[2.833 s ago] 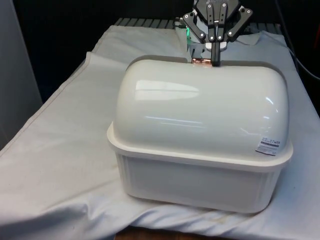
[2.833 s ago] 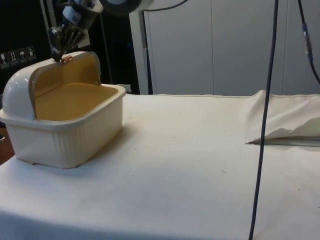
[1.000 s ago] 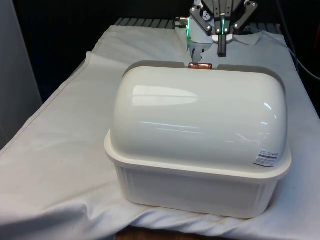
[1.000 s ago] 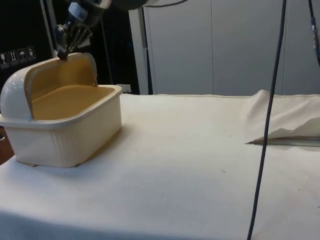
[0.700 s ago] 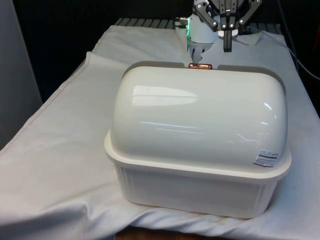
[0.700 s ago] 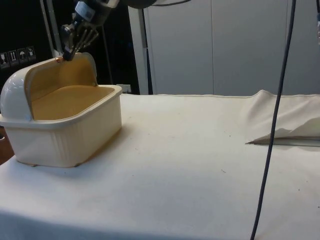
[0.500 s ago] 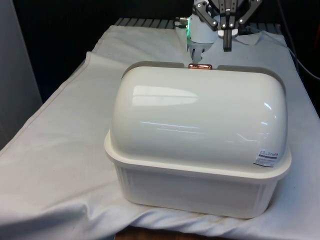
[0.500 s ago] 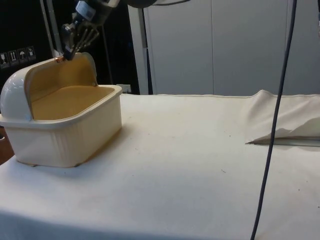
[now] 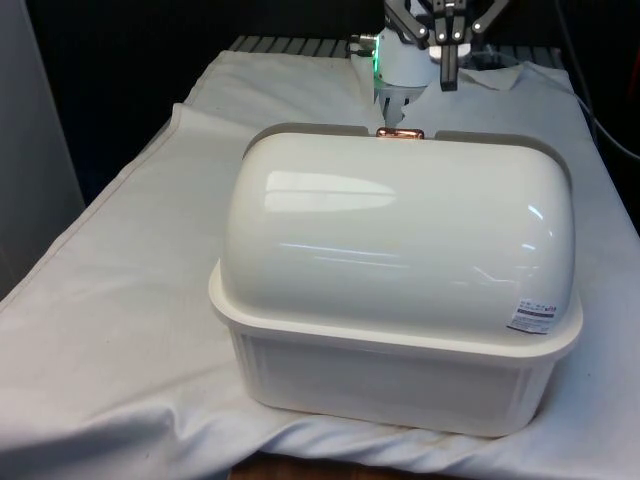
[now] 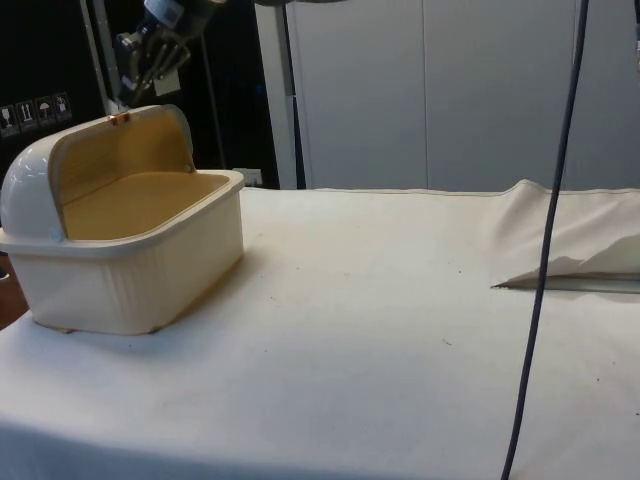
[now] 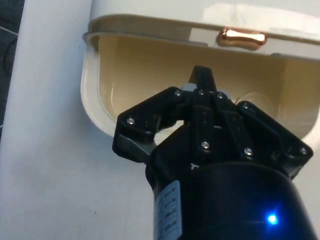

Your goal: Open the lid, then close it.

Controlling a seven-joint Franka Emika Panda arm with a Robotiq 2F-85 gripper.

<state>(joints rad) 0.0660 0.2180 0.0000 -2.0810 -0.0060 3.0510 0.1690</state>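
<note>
The cream plastic bread box with the domed roll-top lid (image 9: 400, 290) is sitting on the white tablecloth (image 9: 130, 300), its lid rolled back so the yellowish inside is lying open in the side view. The small copper-coloured knob (image 9: 400, 132) is resting at the very top of the dome, on the lid's free edge.

What I'm worrying about is the closing half. The black two-finger gripper (image 10: 135, 70) is hanging in the air just above that knob and a little to the robot's side of it, touching nothing. If it is coming down again off-centre, the fingertips could be sliding past the rounded knob and skating on the glossy dome instead of catching it. A push that is pressing down rather than along the curve could be jamming the lid in its track or shoving the whole light box across the cloth, bunching the fabric under it.

As for the fingers, they are looking drawn close together and are holding nothing; the knob is sitting free below them.
</note>
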